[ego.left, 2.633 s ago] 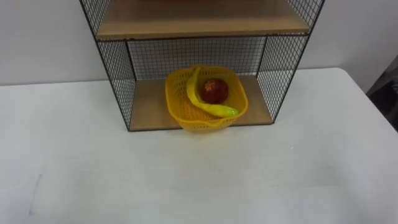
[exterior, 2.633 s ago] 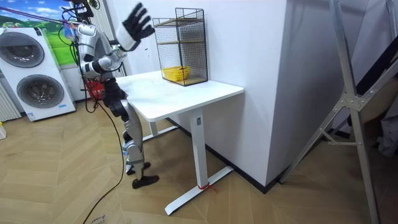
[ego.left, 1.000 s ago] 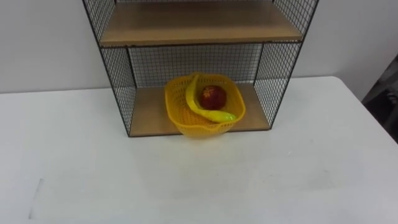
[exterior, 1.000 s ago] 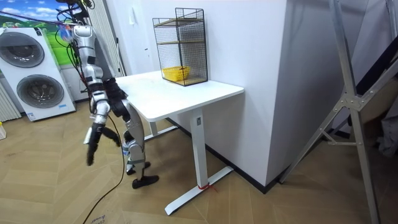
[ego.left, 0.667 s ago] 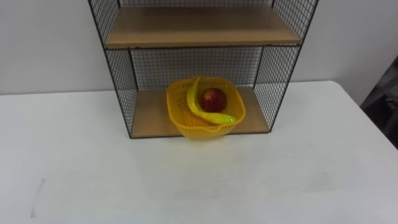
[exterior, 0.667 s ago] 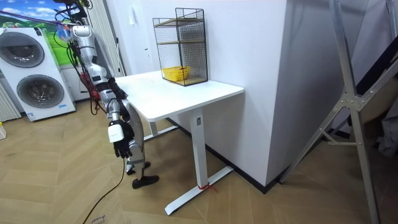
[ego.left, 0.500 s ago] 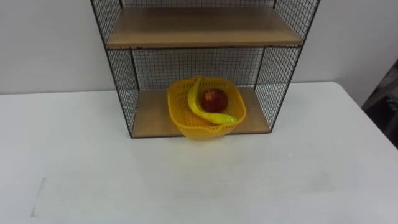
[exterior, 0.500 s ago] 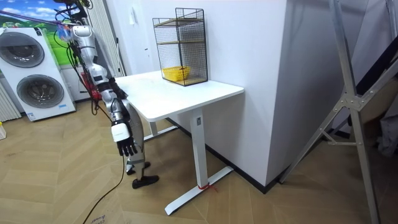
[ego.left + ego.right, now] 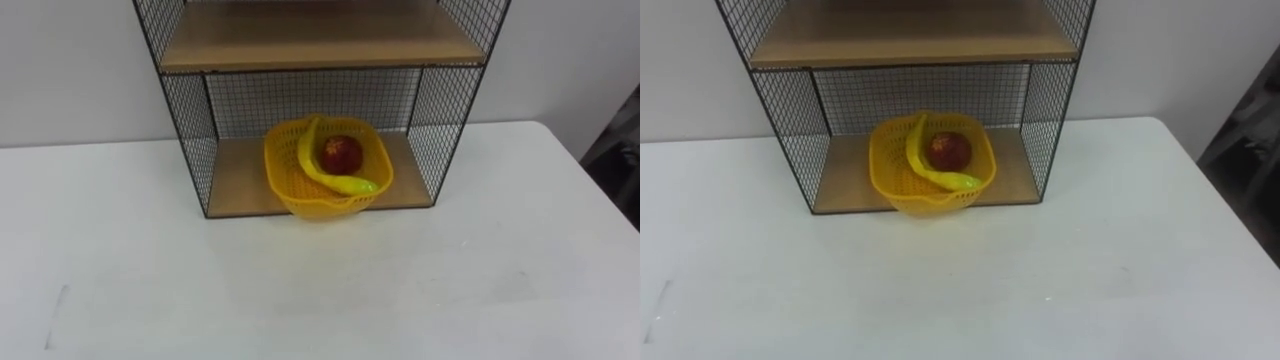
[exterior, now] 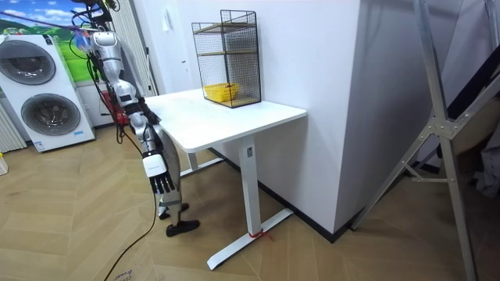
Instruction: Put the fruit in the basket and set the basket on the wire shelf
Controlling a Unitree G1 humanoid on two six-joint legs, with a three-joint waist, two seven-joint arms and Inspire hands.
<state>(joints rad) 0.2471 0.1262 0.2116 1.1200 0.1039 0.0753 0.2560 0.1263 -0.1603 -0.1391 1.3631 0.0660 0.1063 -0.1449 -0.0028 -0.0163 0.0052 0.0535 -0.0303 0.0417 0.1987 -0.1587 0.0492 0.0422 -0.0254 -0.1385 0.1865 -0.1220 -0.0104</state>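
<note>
Hanging loose at the robot's side, the right hand sits below the table edge, its fingers released and pointing down at the floor, holding nothing. The robot stands upright at the table's end on the room view's left, facing the shelf. Well apart from the hand, higher up and toward the room view's right, the basket rests on the shelf's lower board, its front edge reaching out just past the board. Inside it a banana curves from the back rim down to the front right, and an apple lies just beside the banana, on its right. The shelf stands on the table against the wall, with its upper board bare above the basket.
</note>
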